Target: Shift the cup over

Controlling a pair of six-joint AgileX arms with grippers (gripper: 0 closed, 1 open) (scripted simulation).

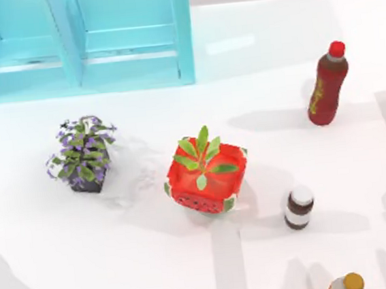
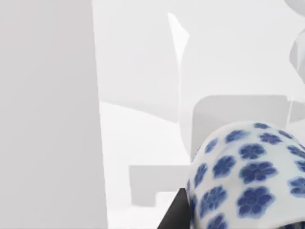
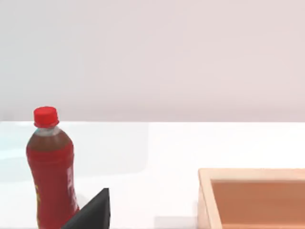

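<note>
The cup (image 1: 135, 169) is white with blue flowers, seen in the left wrist view. A dark part of my left gripper (image 2: 172, 215) shows at the edge of the left wrist view, beside the cup. A dark wedge of my right gripper (image 3: 93, 212) shows in the right wrist view, near the red-capped bottle (image 3: 52, 167).
A cyan shelf unit (image 1: 81, 46) stands at the back left. The red-capped bottle (image 1: 327, 84) is at the back right, a small brown white-capped bottle (image 1: 299, 207) at the front right, a yellow-capped bottle (image 1: 347, 284) at the front edge. A wooden box (image 3: 252, 198) is nearby.
</note>
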